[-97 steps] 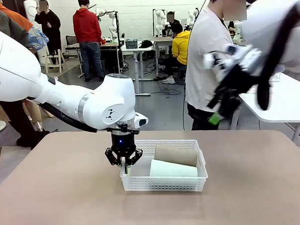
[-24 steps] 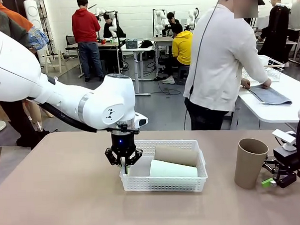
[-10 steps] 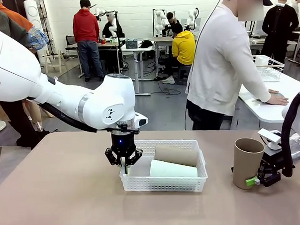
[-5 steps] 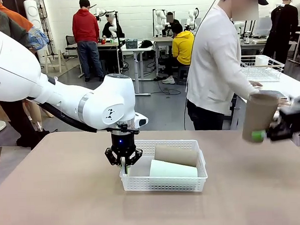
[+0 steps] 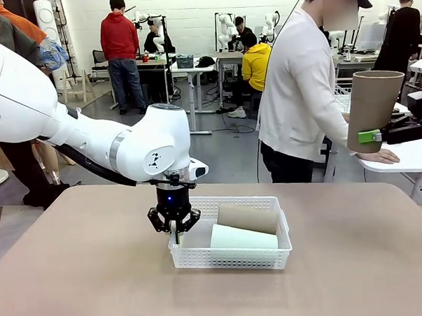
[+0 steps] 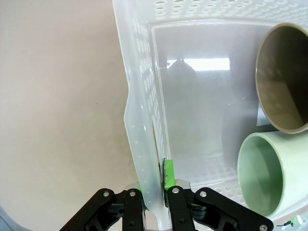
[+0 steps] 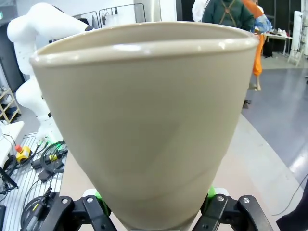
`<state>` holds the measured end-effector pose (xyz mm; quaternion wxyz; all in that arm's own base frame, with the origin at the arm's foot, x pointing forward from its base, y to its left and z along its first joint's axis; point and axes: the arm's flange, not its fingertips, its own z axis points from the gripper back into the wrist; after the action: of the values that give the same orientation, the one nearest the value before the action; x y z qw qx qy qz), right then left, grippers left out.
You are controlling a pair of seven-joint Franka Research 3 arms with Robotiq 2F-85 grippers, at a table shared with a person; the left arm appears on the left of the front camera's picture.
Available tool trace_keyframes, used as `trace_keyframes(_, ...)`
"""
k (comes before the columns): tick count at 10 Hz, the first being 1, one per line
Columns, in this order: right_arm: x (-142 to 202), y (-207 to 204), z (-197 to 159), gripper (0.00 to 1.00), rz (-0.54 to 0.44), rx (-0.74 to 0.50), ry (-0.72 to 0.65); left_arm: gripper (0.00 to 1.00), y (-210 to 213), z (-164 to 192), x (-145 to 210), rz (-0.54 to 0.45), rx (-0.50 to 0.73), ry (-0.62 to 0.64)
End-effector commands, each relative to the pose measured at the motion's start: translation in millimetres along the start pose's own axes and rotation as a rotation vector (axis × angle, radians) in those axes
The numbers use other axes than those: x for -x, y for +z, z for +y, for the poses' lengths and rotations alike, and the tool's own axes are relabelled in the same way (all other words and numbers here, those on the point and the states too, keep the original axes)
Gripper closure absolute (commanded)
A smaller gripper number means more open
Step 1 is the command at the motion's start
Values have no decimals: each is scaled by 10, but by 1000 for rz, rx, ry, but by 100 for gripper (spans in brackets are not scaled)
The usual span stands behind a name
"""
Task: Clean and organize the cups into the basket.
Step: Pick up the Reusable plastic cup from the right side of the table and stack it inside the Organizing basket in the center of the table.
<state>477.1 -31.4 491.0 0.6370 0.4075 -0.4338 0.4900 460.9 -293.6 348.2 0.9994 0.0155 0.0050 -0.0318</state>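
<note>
Left gripper: I'm watching my left gripper [image 5: 175,228] hanging straight down at the basket's left end. Its jaws are pressing fully together on the short wall. In the left wrist view [image 6: 155,185] the green pads are sitting on either side of the thin plastic.
Basket: the white lattice basket [image 5: 229,258] [image 6: 139,96] is resting on the tan table [image 5: 90,275], near the middle, with a long side facing me.
Cups in basket: the mint cup [image 5: 242,237] [image 6: 262,173] is lying on its side along the near wall. A second tan cup [image 5: 247,217] [image 6: 284,82] is lying right beside it on the far side. Both mouths are pointing toward my left gripper.
Right gripper: my right gripper [image 5: 370,136] [image 7: 154,214] is holding a tan cup [image 5: 373,109] [image 7: 144,120] high at the right edge of the front view, well above the table and well apart from the basket. The jaws are standing partway apart, clamping the cup's narrow lower part.
Held cup: it's riding mouth up, close to upright.
Person: a person [image 5: 299,91] in a white top is standing at the far side, resting a hand [image 5: 379,156] on a white side table [image 5: 407,160].
</note>
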Motion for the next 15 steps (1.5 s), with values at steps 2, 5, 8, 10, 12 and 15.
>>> trace_keyframes(2,87,15,-28,100,-9,-8,14,100,1,-7,16,2,-2,-5)
trace_keyframes(5,87,15,-28,100,-9,-8,14,100,1,-7,16,2,-2,-5)
trace_keyframes(8,-193,-621,203,22,272,-45,66,100,1,-7,16,2,-2,-5)
trace_keyframes(10,-299,-1407,322,22,539,-120,84,100,1,-7,16,2,-2,-5)
trace_keyframes(12,-166,-2012,331,22,760,-192,59,100,1,-7,16,2,-2,-5)
trace_keyframes(15,-13,-2593,401,22,954,-214,50,100,1,-7,16,2,-2,-5)
